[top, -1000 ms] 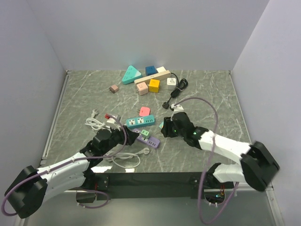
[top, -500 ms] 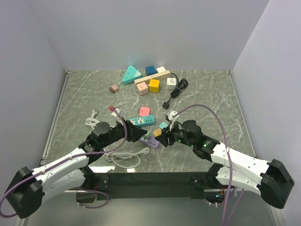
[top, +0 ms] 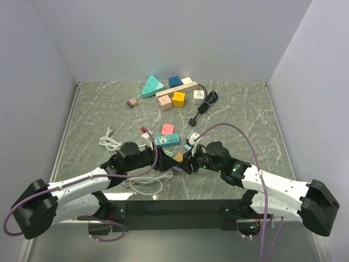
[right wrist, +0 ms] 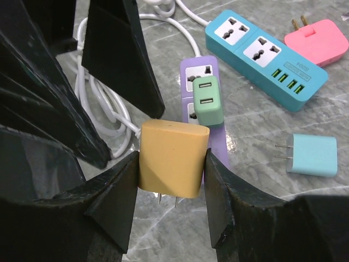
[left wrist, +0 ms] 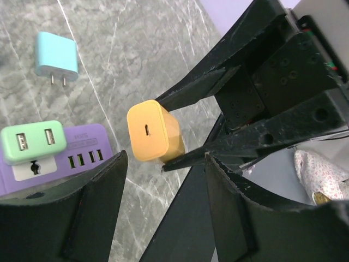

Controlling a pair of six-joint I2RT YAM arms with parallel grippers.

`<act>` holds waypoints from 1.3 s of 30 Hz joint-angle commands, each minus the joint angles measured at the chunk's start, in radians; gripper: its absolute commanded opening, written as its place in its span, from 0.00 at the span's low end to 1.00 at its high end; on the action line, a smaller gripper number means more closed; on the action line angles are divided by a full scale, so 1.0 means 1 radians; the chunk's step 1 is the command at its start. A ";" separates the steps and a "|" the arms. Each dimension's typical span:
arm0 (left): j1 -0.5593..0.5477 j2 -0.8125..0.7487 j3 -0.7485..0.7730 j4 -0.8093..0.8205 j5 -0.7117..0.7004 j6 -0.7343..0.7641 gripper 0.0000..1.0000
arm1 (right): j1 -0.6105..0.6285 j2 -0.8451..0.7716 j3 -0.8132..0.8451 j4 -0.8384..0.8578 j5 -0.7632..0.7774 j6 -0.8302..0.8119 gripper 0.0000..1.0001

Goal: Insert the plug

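Change: both arms have swung inward vs 1 s ago; their tips now nearly meet mid-table
R gripper (right wrist: 170,183): clamped on the flanks of orange plug (right wrist: 173,159), prongs pointing down
L gripper (left wrist: 163,202): jaws wide apart, nothing held; plug's USB face sits just ahead of the gap
Plug posn: held aloft, just beside near end of purple strip (right wrist: 203,70); not seated
Strip status: one socket taken by green adapter (right wrist: 207,101); adjacent socket partly hidden
Other: teal strip (right wrist: 262,57) beyond, sockets free
Assessment: approach phase only, insertion not yet begun; L arm prob. there to steady strip or take plug, cannot tell which
Risk: fingers crowding each other near the strip
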 commanded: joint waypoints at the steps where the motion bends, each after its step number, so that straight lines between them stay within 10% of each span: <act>1: -0.024 0.016 0.064 0.022 -0.028 -0.004 0.64 | 0.016 -0.013 0.053 0.040 0.013 -0.021 0.13; 39: -0.044 0.011 -0.002 0.158 -0.105 -0.050 0.63 | 0.042 -0.088 0.018 0.054 0.027 -0.015 0.11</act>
